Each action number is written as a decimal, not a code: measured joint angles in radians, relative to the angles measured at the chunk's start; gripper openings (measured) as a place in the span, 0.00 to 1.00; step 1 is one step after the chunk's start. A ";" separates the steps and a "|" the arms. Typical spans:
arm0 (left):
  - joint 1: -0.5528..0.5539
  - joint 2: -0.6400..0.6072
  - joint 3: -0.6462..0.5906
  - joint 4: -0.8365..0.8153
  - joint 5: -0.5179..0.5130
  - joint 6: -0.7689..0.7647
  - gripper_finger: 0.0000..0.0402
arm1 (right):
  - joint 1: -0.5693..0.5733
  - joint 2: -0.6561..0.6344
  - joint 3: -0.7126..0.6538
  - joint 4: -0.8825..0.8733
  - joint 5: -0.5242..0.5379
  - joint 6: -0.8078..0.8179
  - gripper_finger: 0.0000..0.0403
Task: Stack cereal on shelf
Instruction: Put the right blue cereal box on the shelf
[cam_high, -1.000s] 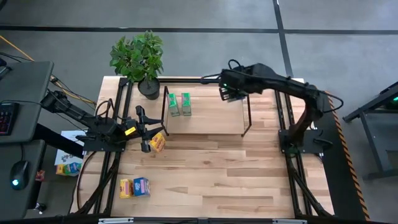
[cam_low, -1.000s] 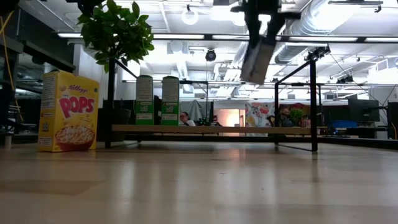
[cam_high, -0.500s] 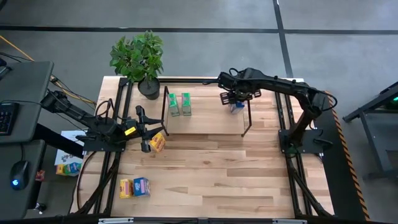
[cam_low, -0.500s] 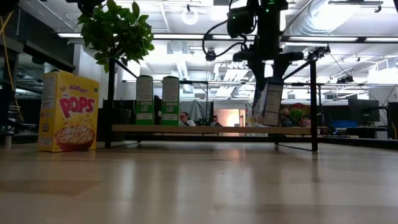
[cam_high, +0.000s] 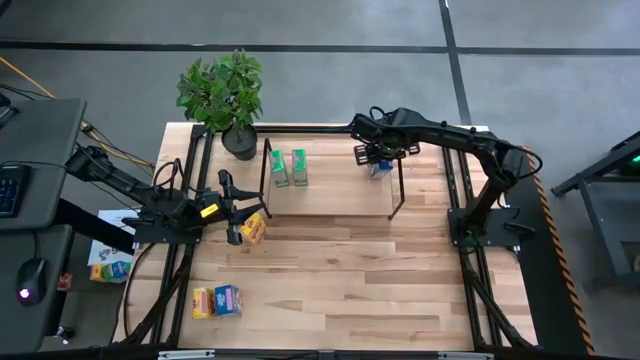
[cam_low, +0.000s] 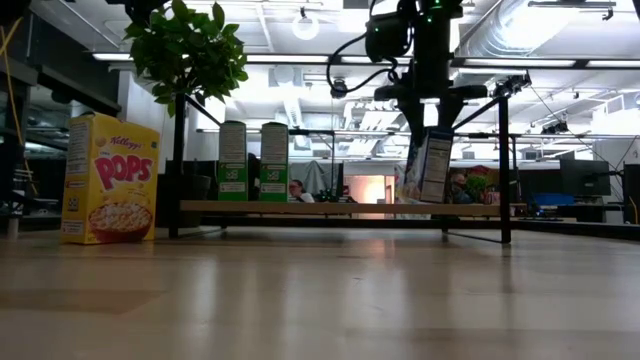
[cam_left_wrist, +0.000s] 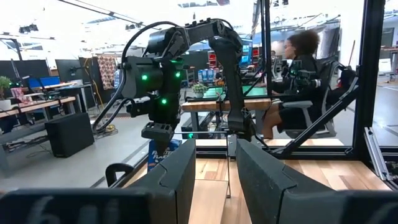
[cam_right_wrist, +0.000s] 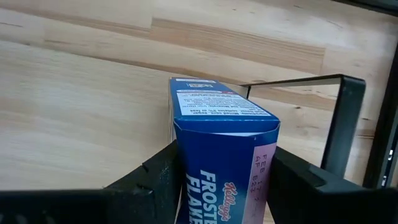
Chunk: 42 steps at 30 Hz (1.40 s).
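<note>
My right gripper (cam_high: 378, 163) is shut on a blue cereal box (cam_low: 430, 166) at the right end of the shelf (cam_high: 335, 192), a black rod rack with a light wooden floor. Two green boxes (cam_high: 289, 168) stand upright on the shelf's left part. My left gripper (cam_high: 238, 207) waits open at the table's left side. A yellow box (cam_high: 255, 228) stands on the table just beside it, untouched. Another yellow box (cam_high: 203, 302) and a blue one (cam_high: 228, 300) lie side by side near the table's near left corner. My right gripper pinches the blue box by its upper part (cam_right_wrist: 217, 134), one finger (cam_right_wrist: 155, 177) on each broad side. The fingers come from above, pointing down. The box hangs nearly upright, slightly tilted, with its lower end (cam_low: 428, 198) at the shelf's board; whether it rests there I cannot tell.
A potted plant (cam_high: 222, 95) stands at the table's far left corner, left of the shelf. The larger black frame (cam_high: 455, 200) runs round the table's edges. The shelf's middle (cam_high: 340, 175) and the table's near half (cam_high: 370, 280) are bare wood. A person sits beyond the table (cam_left_wrist: 292, 74).
My right gripper came down with the blue box, from well above the shelf's top rods to the board at the shelf's right end. The box has turned from a strong tilt to nearly upright. In the last half second it has hardly moved.
</note>
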 joint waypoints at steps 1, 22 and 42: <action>0.000 0.000 0.000 0.000 0.000 0.000 0.26 | 0.000 0.000 0.000 0.000 -0.001 0.000 0.45; 0.000 0.000 0.000 0.000 0.000 -0.001 0.26 | 0.001 0.000 -0.002 0.000 0.002 -0.021 0.45; 0.000 0.000 0.000 0.000 0.000 -0.003 0.26 | 0.001 0.000 -0.002 0.022 -0.013 -0.029 0.69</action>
